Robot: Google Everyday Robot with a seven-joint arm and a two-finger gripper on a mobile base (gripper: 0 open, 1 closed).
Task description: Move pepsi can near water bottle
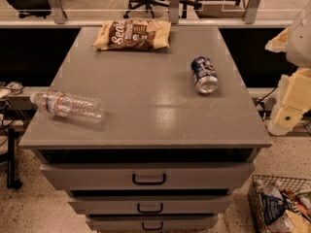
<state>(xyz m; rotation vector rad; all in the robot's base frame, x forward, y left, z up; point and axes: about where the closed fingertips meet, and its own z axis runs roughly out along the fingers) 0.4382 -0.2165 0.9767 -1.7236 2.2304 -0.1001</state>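
Observation:
The pepsi can (204, 74) is dark blue with a silver end and lies on its side on the right half of the grey cabinet top (146, 101), its silver end facing the front. The water bottle (68, 106) is clear and ribbed, with a pale label band with red marks. It lies on its side near the front left corner with its white cap pointing left. My gripper (287, 111) shows as cream-coloured parts at the right edge of the view, off the cabinet's right side and apart from the can.
A brown and cream snack bag (132, 34) lies at the back middle of the cabinet top. Several drawers (148, 177) with dark handles are below. A wire basket (282, 205) with packets stands on the floor at the front right. Office chairs stand behind a railing.

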